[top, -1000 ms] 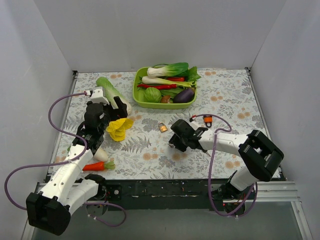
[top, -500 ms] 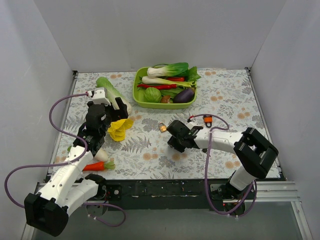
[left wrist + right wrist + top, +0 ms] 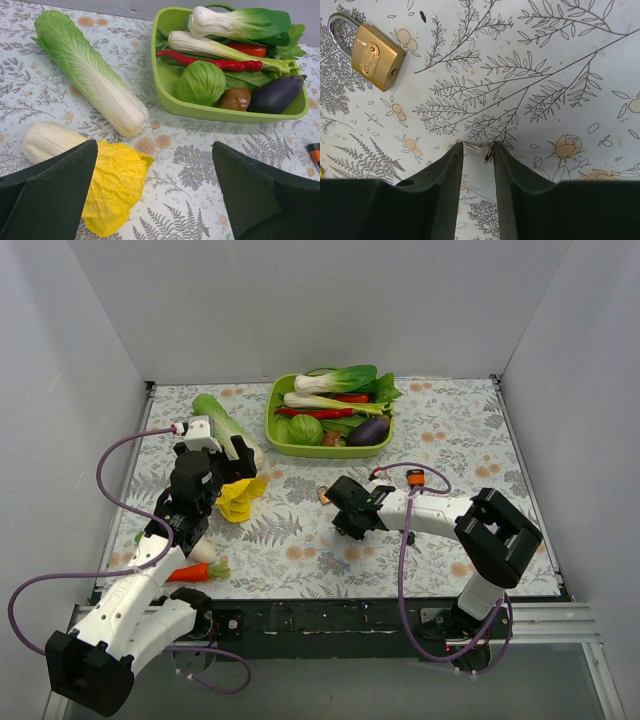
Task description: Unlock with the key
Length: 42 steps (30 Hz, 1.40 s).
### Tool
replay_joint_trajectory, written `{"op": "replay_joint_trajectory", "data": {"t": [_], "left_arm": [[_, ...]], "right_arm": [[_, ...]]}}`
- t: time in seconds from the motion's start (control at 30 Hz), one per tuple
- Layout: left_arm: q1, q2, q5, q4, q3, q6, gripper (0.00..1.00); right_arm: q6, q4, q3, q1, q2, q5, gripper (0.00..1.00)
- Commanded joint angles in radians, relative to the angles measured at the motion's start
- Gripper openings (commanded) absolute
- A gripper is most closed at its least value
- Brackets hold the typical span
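Silver-bladed key (image 3: 478,148), brass-gold padlock (image 3: 372,58), lime-green tray (image 3: 210,113), grey fern-print tablecloth (image 3: 555,55)

The left arm (image 3: 150,550) is reaching forward, and the left gripper (image 3: 154,145) is holding its two fingers wide apart. The right arm (image 3: 440,517) is bending in toward the middle, low down. The right gripper (image 3: 477,148) is squeezing its fingers close together, closing around the key (image 3: 470,147) at the tips.

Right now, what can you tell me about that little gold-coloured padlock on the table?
The brass padlock has a small boxy yellow-metal body with an embossed oval on its face and a curved silver shackle, seemingly closed. It lies flat on the flower-printed table, shackle pointing up-left in the right wrist view. Nothing touches it.
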Motion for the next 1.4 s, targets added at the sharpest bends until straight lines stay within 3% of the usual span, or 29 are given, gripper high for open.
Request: {"op": "replay_joint_trajectory", "data": {"t": [0.0,0.23,0.53,0.7,0.87,1.07,1.2,1.37], "left_arm": [[-0.013,-0.026,-0.025,-0.007,0.001,0.015,0.98],[-0.015,-0.029,-0.026,-0.008,-0.001,0.017,0.98],[-0.013,-0.024,-0.02,-0.007,-0.002,0.017,0.98],[-0.015,-0.015,-0.009,-0.007,-0.001,0.015,0.98],[-0.013,0.003,0.024,-0.004,-0.001,0.014,0.98],[-0.013,0.022,0.115,0.013,-0.001,0.021,0.98],[-0.015,0.025,0.224,0.039,-0.01,0.021,0.98],[-0.015,0.023,0.509,0.116,-0.034,0.017,0.98]], "right_arm": [[0.012,-0.066,0.024,0.01,0.035,0.036,0.37],[0.006,-0.088,0.029,0.018,0.037,0.034,0.29],[-0.016,-0.085,0.026,0.016,0.013,0.037,0.01],[-0.084,-0.076,0.039,0.016,-0.032,0.097,0.01],[-0.264,-0.016,0.052,0.016,-0.081,0.143,0.01],[-0.46,0.082,0.056,0.009,-0.145,0.097,0.01],[-0.566,0.102,0.062,-0.005,-0.231,0.061,0.01],[-0.624,0.134,0.041,-0.047,-0.339,0.008,0.01]]}}
